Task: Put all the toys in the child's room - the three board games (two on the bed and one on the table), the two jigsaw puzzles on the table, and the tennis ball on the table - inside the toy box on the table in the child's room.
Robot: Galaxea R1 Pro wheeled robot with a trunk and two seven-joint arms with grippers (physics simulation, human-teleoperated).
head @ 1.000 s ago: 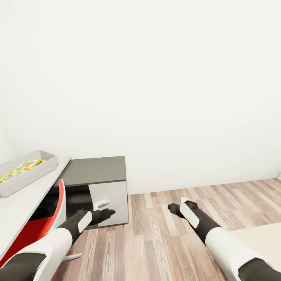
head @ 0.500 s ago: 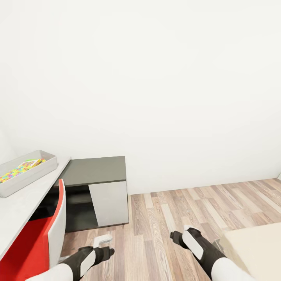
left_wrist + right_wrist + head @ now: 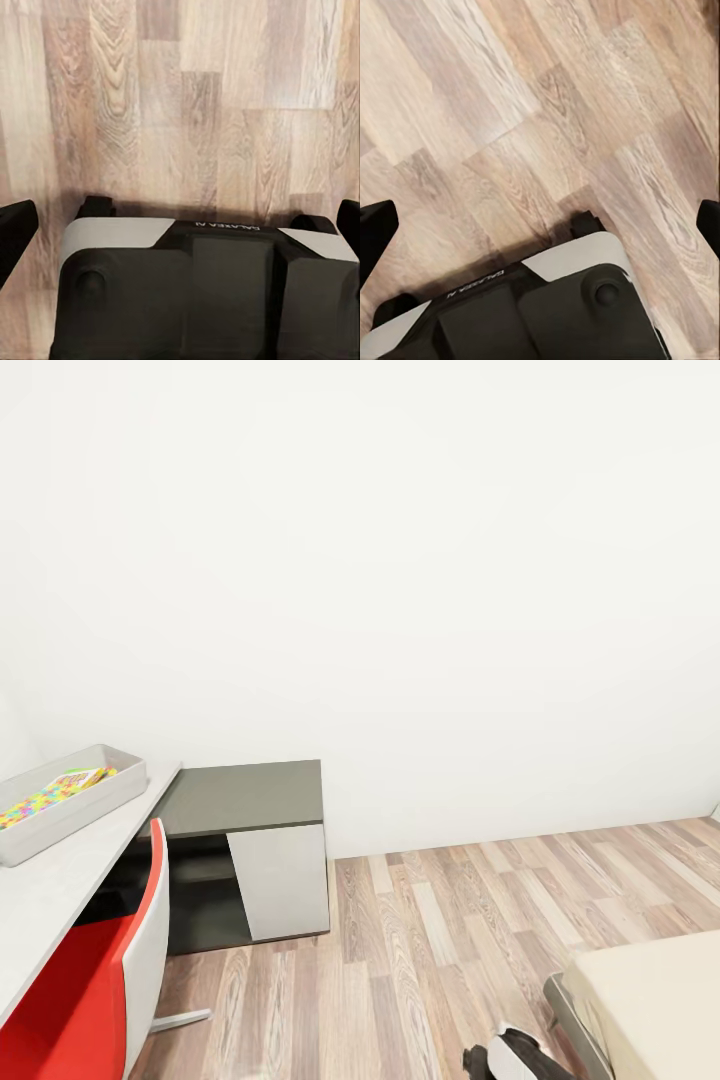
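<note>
we're facing the wall, arms low over the floor [image 3: 440, 930].
both grippers' fingers spread wide, holding nothing. toy box [image 3: 100, 800] at 9 o'clock on table [image 3: 60, 880], jigsaw puzzles [image 3: 40, 797] inside; bed [image 3: 660, 990] corner at 4.

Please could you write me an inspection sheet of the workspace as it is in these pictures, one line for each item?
Surface: long pale grey-white desk top, joined to a low dark grey cabinet with a white door.
Job's things: shallow pale grey toy box stands on the desk; a multicolour jigsaw puzzle lies inside it. A second flat printed thing beside the puzzle is too small to name.
Clutter: red chair with white back at the desk.
Grippers: left gripper open, over the wood-plank floor; right gripper open, also over the floor.
Cables: nothing seen.
Surroundings: plain white wall; corner of a beige bed.
</note>
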